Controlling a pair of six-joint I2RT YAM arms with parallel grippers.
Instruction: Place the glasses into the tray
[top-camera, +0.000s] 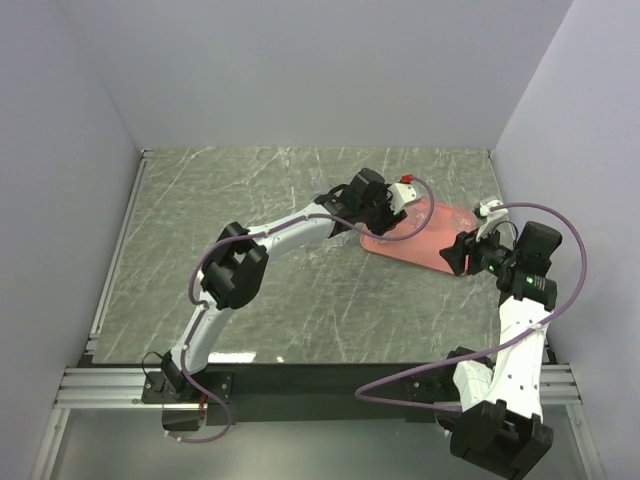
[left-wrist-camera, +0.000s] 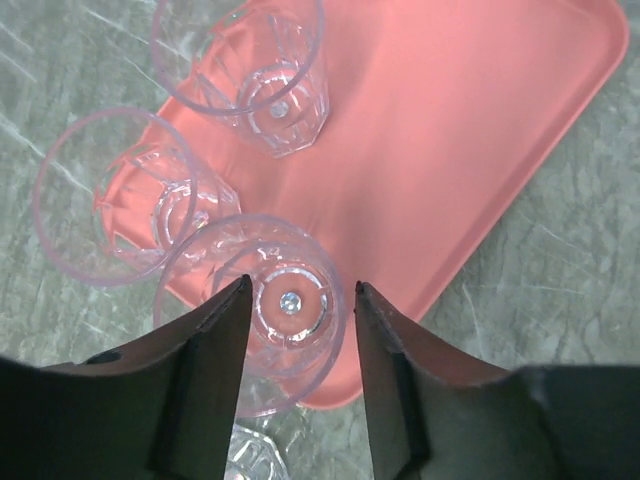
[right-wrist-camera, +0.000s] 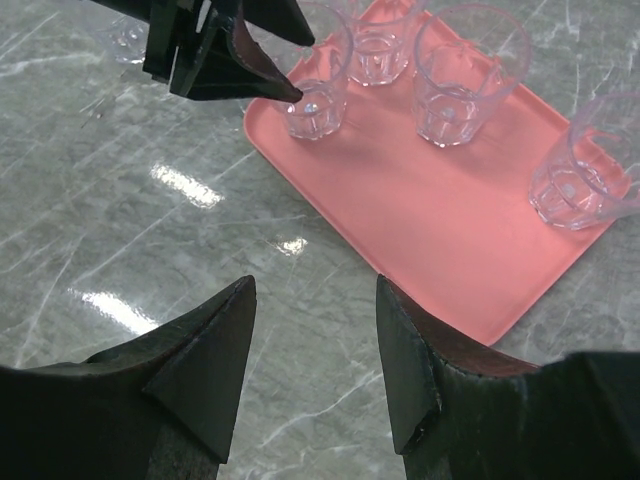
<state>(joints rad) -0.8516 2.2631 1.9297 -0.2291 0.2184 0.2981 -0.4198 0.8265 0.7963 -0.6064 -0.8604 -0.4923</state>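
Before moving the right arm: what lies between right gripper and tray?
Between right gripper and tray lies only bare tabletop; the right wrist view shows it.

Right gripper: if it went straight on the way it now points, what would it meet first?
Most likely the bare table just short of the tray's near rim; nothing lies before the right gripper's open jaws. Depth is unclear; the rim could come first.

One glass (left-wrist-camera: 252, 452) mostly behind the left claw (left-wrist-camera: 300, 290)
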